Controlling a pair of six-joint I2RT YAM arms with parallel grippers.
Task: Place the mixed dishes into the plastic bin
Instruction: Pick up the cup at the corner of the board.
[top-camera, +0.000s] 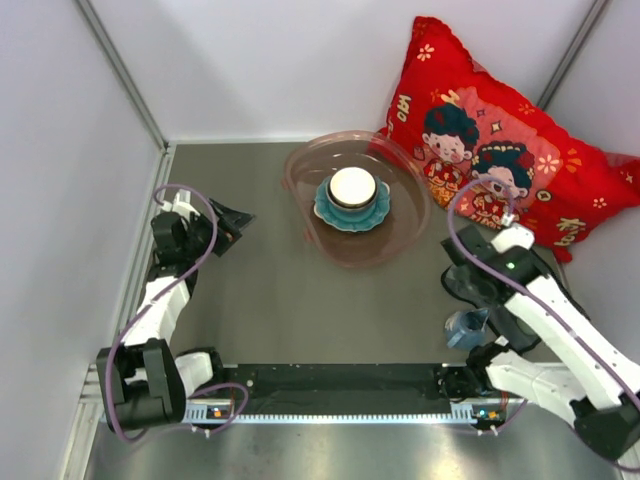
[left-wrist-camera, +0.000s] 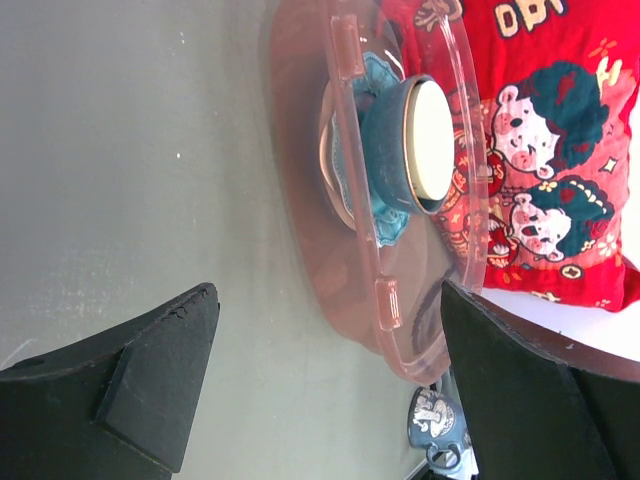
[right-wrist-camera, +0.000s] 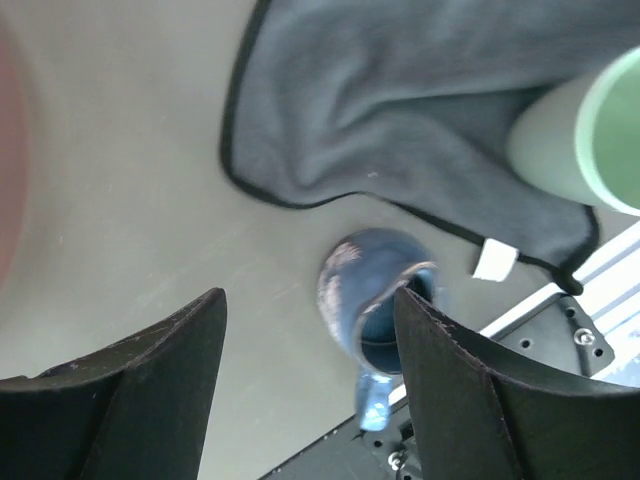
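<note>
The plastic bin (top-camera: 410, 215) stands at the table's middle back. In it a blue bowl with a cream-white bowl (top-camera: 351, 186) inside sits on the teal scalloped plate (top-camera: 330, 212); all show in the left wrist view too, bin (left-wrist-camera: 385, 300), bowls (left-wrist-camera: 400, 140), plate (left-wrist-camera: 378, 215). The small blue mug (right-wrist-camera: 370, 295) stands upright on the table between my right gripper's (right-wrist-camera: 308, 300) open fingers, its rim against the right finger (right-wrist-camera: 470, 390). The pale green cup (right-wrist-camera: 585, 135) lies on the cloth. My left gripper (left-wrist-camera: 328, 295) is open and empty, left of the bin.
A dark grey cloth (right-wrist-camera: 420, 110) lies just beyond the mug. The red cartoon-print pillow (top-camera: 500, 150) leans at the back right, behind the bin. Grey walls close the left and back. The black base rail (top-camera: 340, 385) runs along the near edge.
</note>
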